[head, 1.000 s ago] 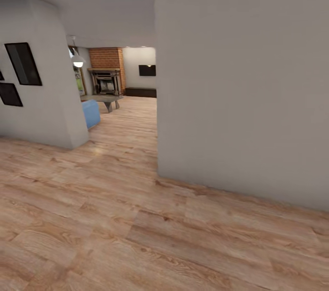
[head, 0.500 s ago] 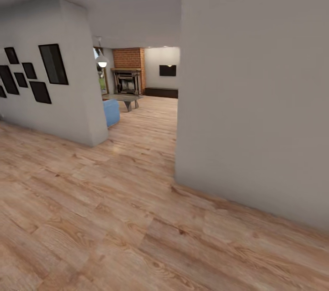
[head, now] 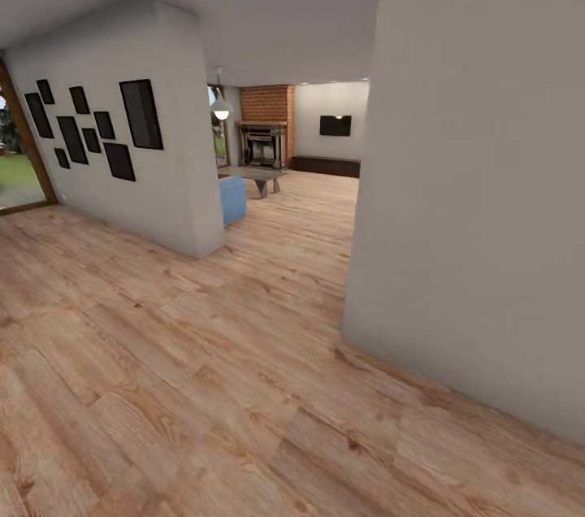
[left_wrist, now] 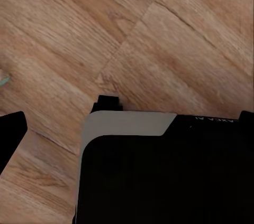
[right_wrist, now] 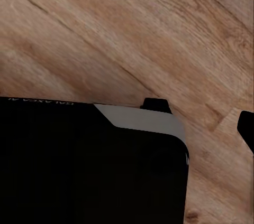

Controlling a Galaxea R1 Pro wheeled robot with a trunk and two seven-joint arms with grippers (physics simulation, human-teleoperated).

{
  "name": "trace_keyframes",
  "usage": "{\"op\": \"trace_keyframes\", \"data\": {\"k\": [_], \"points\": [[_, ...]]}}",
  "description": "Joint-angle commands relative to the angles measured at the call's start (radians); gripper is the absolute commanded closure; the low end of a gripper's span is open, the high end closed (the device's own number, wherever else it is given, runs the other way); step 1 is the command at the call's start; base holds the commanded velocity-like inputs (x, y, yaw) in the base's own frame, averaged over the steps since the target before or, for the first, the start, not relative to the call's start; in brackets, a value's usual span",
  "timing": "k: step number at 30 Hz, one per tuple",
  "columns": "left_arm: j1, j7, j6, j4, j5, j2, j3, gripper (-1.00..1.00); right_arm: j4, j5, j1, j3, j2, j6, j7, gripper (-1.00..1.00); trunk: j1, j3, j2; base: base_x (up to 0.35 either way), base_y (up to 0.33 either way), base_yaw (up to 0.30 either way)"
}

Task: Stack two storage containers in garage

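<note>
**Bins out of sight, robot in hallway**

Bins are nowhere visible from this spot, so their place relative to either pincer cannot be told. Judging by the task alone, rigid open bins should be light and best taken by a wall rim. Ahead, past a wall (head: 479, 200), lies the living room (head: 284, 175) with sofa (head: 232, 198) and fireplace (head: 262, 145). Wrist views show robot body over wood floor (left_wrist: 159, 39); whether either pincer is wide or narrow cannot be told.

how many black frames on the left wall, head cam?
9 black frames on the white wall: the biggest nearest the corner, eight smaller ones clustered toward the glass door. None look hidden.
</note>
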Motion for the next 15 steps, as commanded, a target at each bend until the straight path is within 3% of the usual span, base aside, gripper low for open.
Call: {"op": "trace_keyframes", "data": {"k": [1, 15], "points": [[-0.001, -0.002, -0.001, 0.001, 0.01, 0.0, -0.003, -1.0, 0.002, -0.01, -0.001, 0.008, 0.001, -0.005, -0.001, -1.0, 0.001, -0.001, -0.001, 0.322, 0.0, 0.269], [-0.001, -0.002, -0.001, 0.001, 0.01, 0.0, -0.003, -1.0, 0.002, -0.01, -0.001, 0.008, 0.001, -0.005, -0.001, -1.0, 0.001, -0.001, -0.001, 0.322, 0.0, 0.269]]}}
